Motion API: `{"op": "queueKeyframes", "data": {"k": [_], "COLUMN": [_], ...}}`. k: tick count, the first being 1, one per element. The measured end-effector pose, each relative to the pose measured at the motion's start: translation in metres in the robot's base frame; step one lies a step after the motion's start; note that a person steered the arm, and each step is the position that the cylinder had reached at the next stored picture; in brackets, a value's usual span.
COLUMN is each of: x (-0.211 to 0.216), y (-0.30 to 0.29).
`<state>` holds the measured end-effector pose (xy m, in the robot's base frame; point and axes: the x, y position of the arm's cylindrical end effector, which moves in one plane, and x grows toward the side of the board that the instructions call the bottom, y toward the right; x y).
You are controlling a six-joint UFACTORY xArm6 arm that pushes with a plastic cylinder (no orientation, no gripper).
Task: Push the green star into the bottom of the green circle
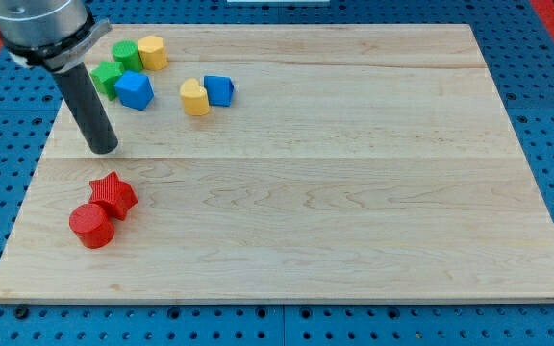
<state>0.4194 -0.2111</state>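
The green star (106,77) lies near the view's top left, just right of my rod. The green circle (126,54) sits just above and to the right of it, touching or nearly touching it. My tip (103,149) rests on the board below the green star, a short gap away. A blue block (135,90) sits right beside the star on its right.
A yellow block (153,52) sits right of the green circle. A yellow heart (194,97) and a blue block (219,90) lie further right. A red star (113,194) and red cylinder (91,226) lie at the lower left. The wooden board (354,192) ends close on the left.
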Motion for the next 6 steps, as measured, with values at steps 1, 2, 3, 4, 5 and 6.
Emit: {"op": "queueKeyframes", "data": {"k": [1,2,3,4,5,6], "x": [-0.018,-0.018,-0.003,-0.026,-0.076,-0.107], "y": [0.000,0.001,-0.035,-0.068,-0.049,-0.028]}}
